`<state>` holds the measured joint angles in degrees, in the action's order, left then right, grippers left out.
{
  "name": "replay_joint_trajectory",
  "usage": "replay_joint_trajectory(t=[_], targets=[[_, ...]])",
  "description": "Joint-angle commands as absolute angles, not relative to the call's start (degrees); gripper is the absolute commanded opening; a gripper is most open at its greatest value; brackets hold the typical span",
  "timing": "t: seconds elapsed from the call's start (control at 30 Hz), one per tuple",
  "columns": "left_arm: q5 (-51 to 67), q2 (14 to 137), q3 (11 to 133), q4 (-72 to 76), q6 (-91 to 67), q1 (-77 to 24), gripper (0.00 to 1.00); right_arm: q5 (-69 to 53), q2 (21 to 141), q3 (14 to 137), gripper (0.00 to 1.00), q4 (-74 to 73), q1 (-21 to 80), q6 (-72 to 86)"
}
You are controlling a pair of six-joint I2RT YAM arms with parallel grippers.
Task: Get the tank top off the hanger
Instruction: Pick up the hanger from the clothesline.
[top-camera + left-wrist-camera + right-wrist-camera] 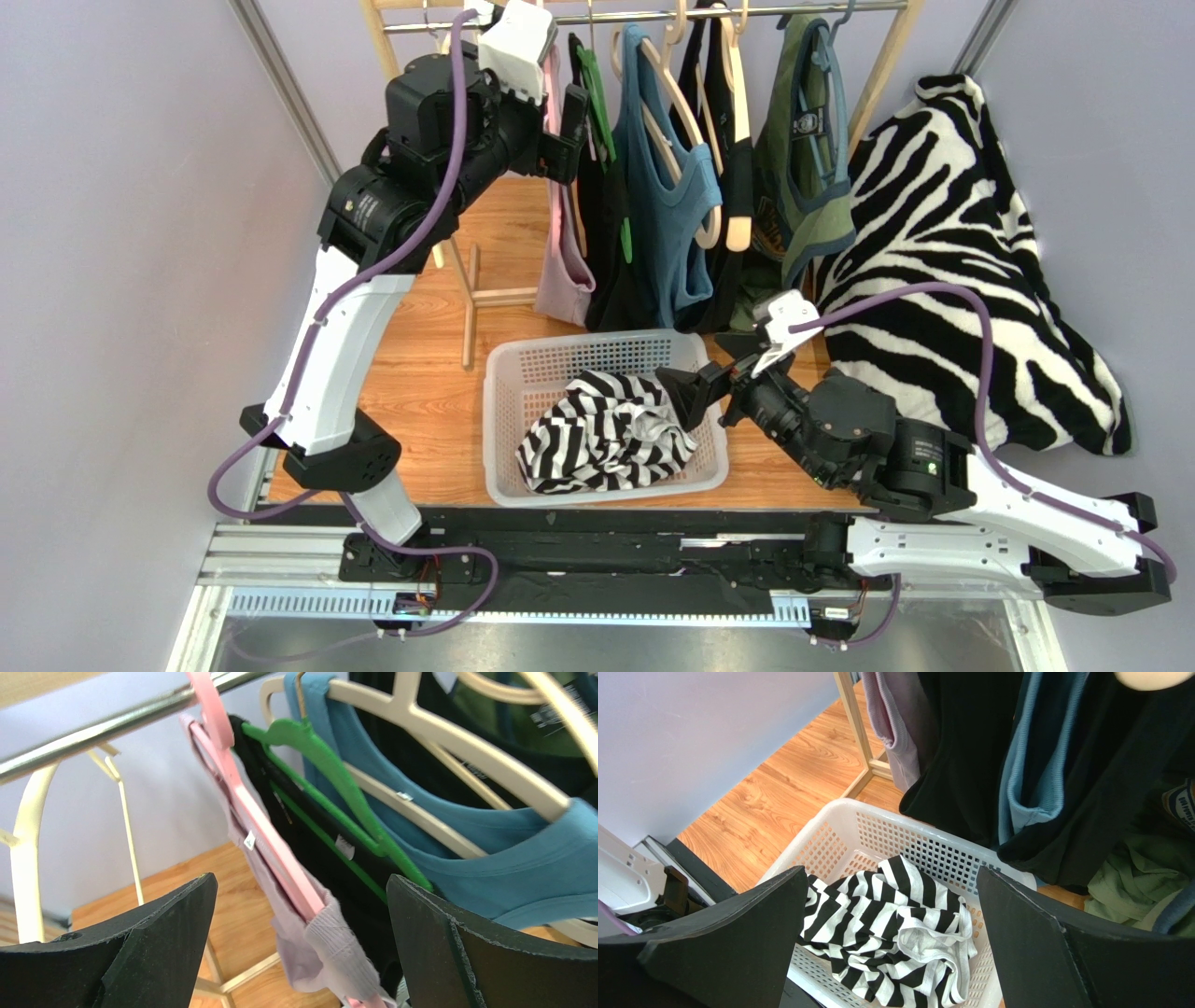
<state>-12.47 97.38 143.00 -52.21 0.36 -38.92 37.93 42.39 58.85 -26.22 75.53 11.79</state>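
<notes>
- The left gripper (298,906) is raised to the rail (105,728), with its jaws wide and nothing between them. It points at the left end of the row of clothes.
- Straight ahead of it hangs the pale lilac tank top (316,945), on the pink hanger (260,822). It is the leftmost garment, and the hanger's hook is over the rail. The fabric sits between the open fingers but does not look gripped.
- I judge this to be the approach step: the top is on its hanger and no hold has been taken.
- The next move calls for closing on the strap or shoulder fabric alone, not the pink bar. The strap can then be drawn off the hanger's arm.
- Just beside it are a black top on a green hanger (330,770) and a blue tank top (659,196). They hang close enough to snag.
- Below, on the wooden worktop (421,364), the white basket (512,420) holds a striped garment (603,427).
- The right gripper (701,395) hovers at the basket's right rim, with its jaws wide and empty. It seems placed to help pull the hem down.
</notes>
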Motion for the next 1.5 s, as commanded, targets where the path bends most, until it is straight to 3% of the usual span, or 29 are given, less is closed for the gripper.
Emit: replay_joint_trajectory(t=[0.0,0.17,0.37,0.5,0.7,0.97,1.17,1.2,1.23,1.27,1.37,1.47], targets=[[-17.92,95.37,139.40,-50.27,1.13,-38.94,0.99,39.73,39.64,58.62,0.96,-26.63,75.76,12.39],[-17.85,93.43,134.65,-51.06,1.32,-39.02,0.95,39.99,39.55,59.06,0.95,-27.60,75.76,12.48],[-18.72,90.00,131.22,-50.98,2.37,-39.02,0.71,39.90,38.76,58.62,0.93,-27.69,75.76,12.66],[-18.28,88.86,129.99,-50.89,2.81,-38.94,0.49,39.90,38.85,58.45,0.91,-27.69,75.76,12.92],[-16.18,89.65,129.64,-51.24,3.08,-39.02,0.36,40.43,38.85,59.06,0.85,-28.39,75.76,13.18],[-15.82,90.88,130.43,-50.98,3.87,-39.02,0.39,41.57,38.58,59.68,0.84,-29.53,75.76,12.83],[-16.26,92.02,130.78,-50.89,4.48,-39.02,0.63,41.75,38.58,59.94,0.84,-29.53,75.85,12.66],[-16.17,92.20,130.87,-50.98,4.48,-38.94,0.63,41.75,38.50,59.85,0.84,-29.53,75.85,12.66],[-16.08,92.37,131.13,-51.06,4.57,-38.85,0.59,41.84,38.58,59.85,0.84,-29.44,75.76,12.66],[-16.17,92.72,131.65,-51.15,4.57,-38.85,0.43,41.75,38.50,59.85,0.84,-29.44,75.76,12.57],[-15.48,93.34,132.80,-51.41,4.66,-38.76,0.17,41.92,38.58,59.85,0.84,-28.66,75.76,12.39],[-15.73,93.60,133.33,-51.94,4.57,-38.67,0.01,41.84,39.02,60.03,0.83,-28.21,75.76,12.13]])
